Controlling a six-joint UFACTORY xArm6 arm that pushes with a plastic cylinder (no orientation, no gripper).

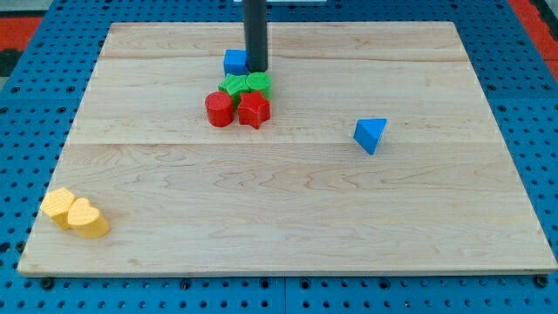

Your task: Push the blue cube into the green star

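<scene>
So here's where things stand: the small blue cube (234, 61) sits toward the far side of the pale wooden table (288, 209), a bit left of centre, and my tip (256, 69) is planted right at its right side, touching or as good as touching. There's no gripper on this rig at all, just the straight dark rod, so nothing to spread or pinch; it only shoves. Just on the near side of the cube is a tight little cluster: the green star-shaped block (234, 85) sits nearest the cube, with a second green block (259, 84) of round, cylindrical shape pressed against its right, and in front of those a red cylinder-ish block (220, 109) and a red star-like block (254, 109). The cube and the green star look just about in contact already, or a hair apart; hard to call from this angle. My read is that the push is in its closing step. Problem is the tip is on the cube's right, so pushing from there would slide it left, past the star. I reckon the next move calls for getting round to the cube's far side and nudging it gently toward the near edge, easy enough not to scatter the cluster. The blue triangular block (370, 134) off right and the two yellow blocks (76, 213) at near left are well out of it.
</scene>
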